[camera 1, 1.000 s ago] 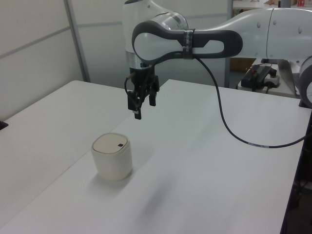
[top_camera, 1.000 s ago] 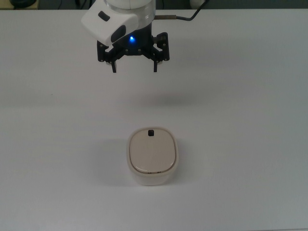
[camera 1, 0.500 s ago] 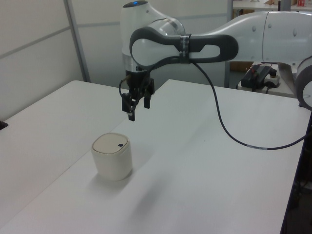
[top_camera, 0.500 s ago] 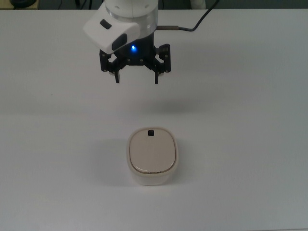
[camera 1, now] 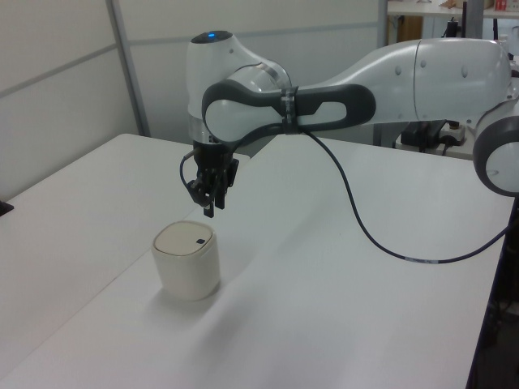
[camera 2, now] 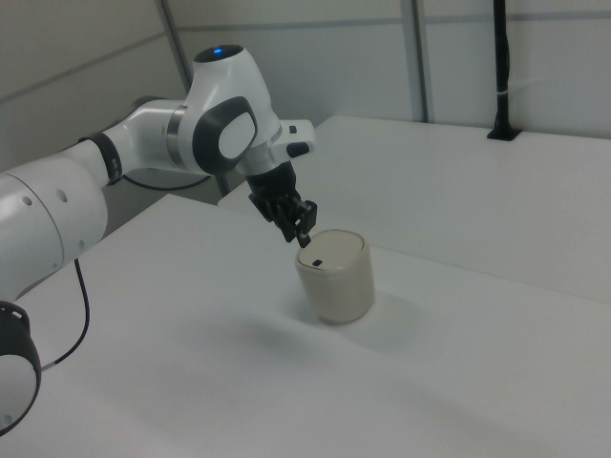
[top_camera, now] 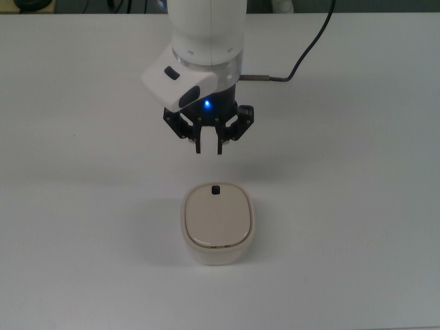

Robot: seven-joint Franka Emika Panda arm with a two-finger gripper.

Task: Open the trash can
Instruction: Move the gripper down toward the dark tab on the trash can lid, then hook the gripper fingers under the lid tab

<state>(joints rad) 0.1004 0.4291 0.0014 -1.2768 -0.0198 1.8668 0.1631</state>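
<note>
Narrowed partway, our gripper (top_camera: 209,147) is hanging empty above the table (top_camera: 357,206), just beyond the far edge of the trash can (top_camera: 218,223), which is sitting mid-table with its beige lid (top_camera: 216,216) flat and closed. We are judging that a clean opening means lowering the fingertips squarely onto the small black button (top_camera: 216,190) at the far rim, pressing vertically, not touching the lid.

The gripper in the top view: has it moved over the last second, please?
Yes. The gripper has moved down the top view toward the trash can, which stayed put, and its fingers have drawn closer together.
</note>
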